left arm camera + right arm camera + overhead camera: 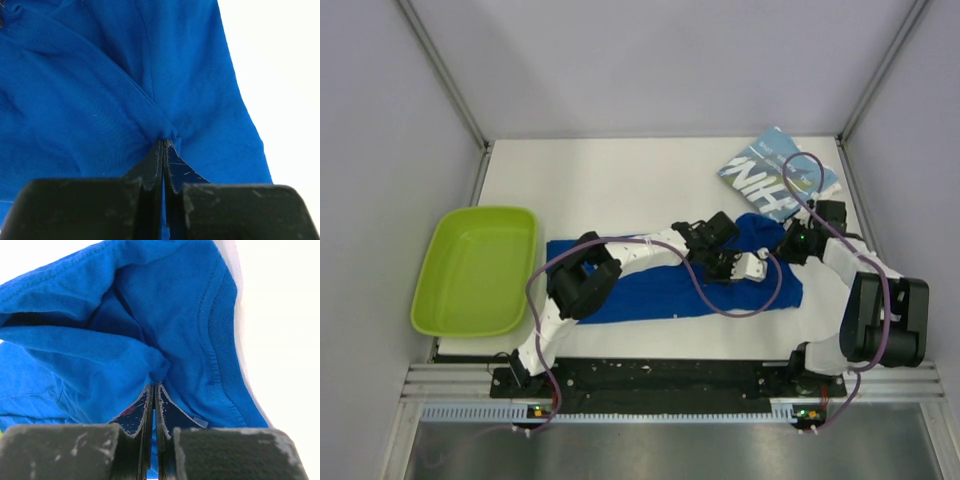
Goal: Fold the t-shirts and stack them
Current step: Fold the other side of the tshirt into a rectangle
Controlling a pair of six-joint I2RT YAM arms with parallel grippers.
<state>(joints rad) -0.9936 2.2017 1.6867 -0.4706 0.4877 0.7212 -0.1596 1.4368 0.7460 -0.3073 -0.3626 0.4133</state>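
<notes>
A royal blue t-shirt (650, 290) lies spread across the middle of the table, bunched up at its right end. My left gripper (750, 266) is over that right end. In the left wrist view it (164, 142) is shut on a pinched fold of the blue t-shirt (100, 100). My right gripper (783, 245) sits just right of it, and in the right wrist view it (153, 385) is shut on a raised fold of the same t-shirt (125, 315) near a hemmed edge. A flat teal-blue printed item (775, 172) with white lettering lies at the back right.
A lime-green plastic tub (475, 268) stands at the table's left edge. Grey walls close in the table on three sides. Purple cables loop off both arms above the blue t-shirt. White tabletop (620, 180) shows behind the shirt.
</notes>
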